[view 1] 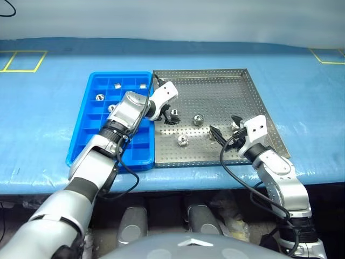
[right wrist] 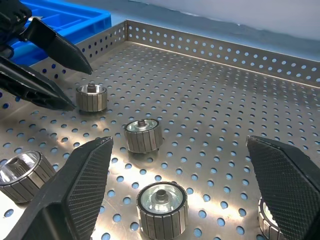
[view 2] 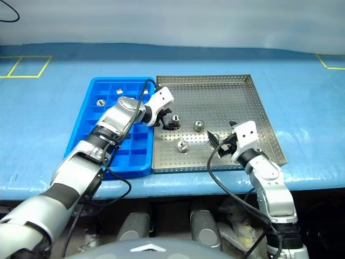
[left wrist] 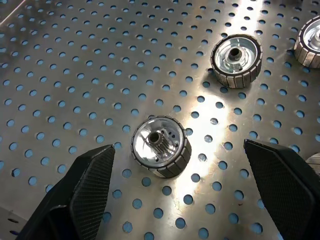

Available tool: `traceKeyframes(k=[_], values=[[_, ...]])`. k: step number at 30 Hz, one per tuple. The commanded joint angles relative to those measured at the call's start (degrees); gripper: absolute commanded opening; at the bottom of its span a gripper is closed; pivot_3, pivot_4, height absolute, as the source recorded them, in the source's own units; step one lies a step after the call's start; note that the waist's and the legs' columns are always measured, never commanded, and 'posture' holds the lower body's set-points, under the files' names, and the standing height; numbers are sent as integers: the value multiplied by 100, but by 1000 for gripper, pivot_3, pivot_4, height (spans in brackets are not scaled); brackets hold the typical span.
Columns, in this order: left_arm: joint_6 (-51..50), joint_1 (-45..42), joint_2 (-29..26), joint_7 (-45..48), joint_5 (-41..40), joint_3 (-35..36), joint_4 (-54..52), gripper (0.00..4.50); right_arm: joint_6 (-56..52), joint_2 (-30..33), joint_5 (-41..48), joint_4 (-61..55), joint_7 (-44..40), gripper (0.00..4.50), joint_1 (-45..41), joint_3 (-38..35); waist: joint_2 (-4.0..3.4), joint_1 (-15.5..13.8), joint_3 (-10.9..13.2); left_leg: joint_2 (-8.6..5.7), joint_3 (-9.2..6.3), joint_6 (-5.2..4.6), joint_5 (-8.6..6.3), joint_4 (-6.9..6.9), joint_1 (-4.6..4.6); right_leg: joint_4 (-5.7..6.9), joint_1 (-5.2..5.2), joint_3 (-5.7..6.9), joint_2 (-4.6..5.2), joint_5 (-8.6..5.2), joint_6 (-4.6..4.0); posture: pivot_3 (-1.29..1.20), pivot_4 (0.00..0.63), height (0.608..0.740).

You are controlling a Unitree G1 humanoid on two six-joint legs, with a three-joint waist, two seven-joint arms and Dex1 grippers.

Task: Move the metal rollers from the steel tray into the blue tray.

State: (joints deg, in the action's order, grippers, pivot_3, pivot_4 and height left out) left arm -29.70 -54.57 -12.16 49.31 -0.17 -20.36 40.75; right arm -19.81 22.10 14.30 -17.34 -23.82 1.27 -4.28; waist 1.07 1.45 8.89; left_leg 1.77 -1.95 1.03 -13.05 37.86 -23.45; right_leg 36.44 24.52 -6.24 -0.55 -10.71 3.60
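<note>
Lying between the open left gripper's (left wrist: pixel 175 200) fingers, a metal roller (left wrist: pixel 160 153).

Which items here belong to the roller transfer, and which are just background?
Job: rollers, steel tray, blue tray, left end effector open around one roller, right end effector open.

Background: blue table cover, yellow tape marks.

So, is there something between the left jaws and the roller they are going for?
Nothing visible. The left gripper stands open over the steel tray, and the roller lies between its fingers with only bare perforated floor around it; the next roller lies apart.
</note>
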Motion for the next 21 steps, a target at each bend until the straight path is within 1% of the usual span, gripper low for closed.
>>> traceKeyframes(k=[1, 4, 7, 8, 11, 15, 16, 19, 21], values=[[27, 216, 111, 93, 46, 1, 187, 2961, 112, -30, -2, -219, 44, 4500, -11, -68, 0, 22, 0, -1, 1, -1, 0, 1, 0, 4, 1, -2, 0, 0, 0, 9, 150, 740], [17, 327, 88, 150, 239, -165, 190, 1948, 119, -56, 15, -231, 77, 4500, 6, -112, -1, 72, -1, -2, 2, -1, 0, 1, 1, 13, 4, -5, -1, 0, 0, 9, 150, 740], [50, 363, 106, 35, 336, -151, 179, 898, 111, -64, 17, -224, 98, 4500, -7, -113, -1, 80, -1, -4, 6, -1, 1, 0, 15, 32, 2, -13, -2, -5, -1, 8, 150, 740], [70, 364, 113, -60, 379, -133, 172, 791, 111, -65, 16, -220, 99, 4500, -12, -109, -1, 81, -1, -4, 6, -1, 1, 0, 20, 35, -1, -14, -2, -6, -2, 9, 150, 740], [164, 385, 93, -198, 446, -89, 96, 792, 112, -71, 9, -211, 103, 4500, -30, -100, -1, 87, -2, -6, 9, -7, 5, 1, 29, 38, -8, -18, -1, -6, -1, 11, 150, 740], [109, 489, 33, -483, 273, 260, -354, 792, 107, -85, 6, -201, 113, 4500, -80, -103, -1, 109, -1, -8, 16, -11, 8, 1, 33, 40, -8, -30, -1, -5, 1, 14, 150, 740], [107, 538, 37, -702, 214, 441, -543, 792, 110, -85, 7, -198, 112, 4500, -81, -105, -1, 128, -1, -8, 19, -11, 8, 1, 33, 41, -7, -32, -1, -5, 1, 17, 150, 740], [118, 766, 163, -1556, -251, 1399, -1438, 792, 114, -90, 20, -176, 112, 4500, -96, -107, -1, 192, 7, -7, 24, -11, 8, -7, 32, 43, 2, -41, -2, -4, 2, 29, 150, 740], [284, 992, 224, -2247, -352, 1941, -2168, 792, 106, -96, 15, -129, 99, 4500, -124, -74, 0, 199, 17, -5, 24, -11, 8, -14, 24, 44, 14, -42, -4, -3, 3, 51, 150, 740]])
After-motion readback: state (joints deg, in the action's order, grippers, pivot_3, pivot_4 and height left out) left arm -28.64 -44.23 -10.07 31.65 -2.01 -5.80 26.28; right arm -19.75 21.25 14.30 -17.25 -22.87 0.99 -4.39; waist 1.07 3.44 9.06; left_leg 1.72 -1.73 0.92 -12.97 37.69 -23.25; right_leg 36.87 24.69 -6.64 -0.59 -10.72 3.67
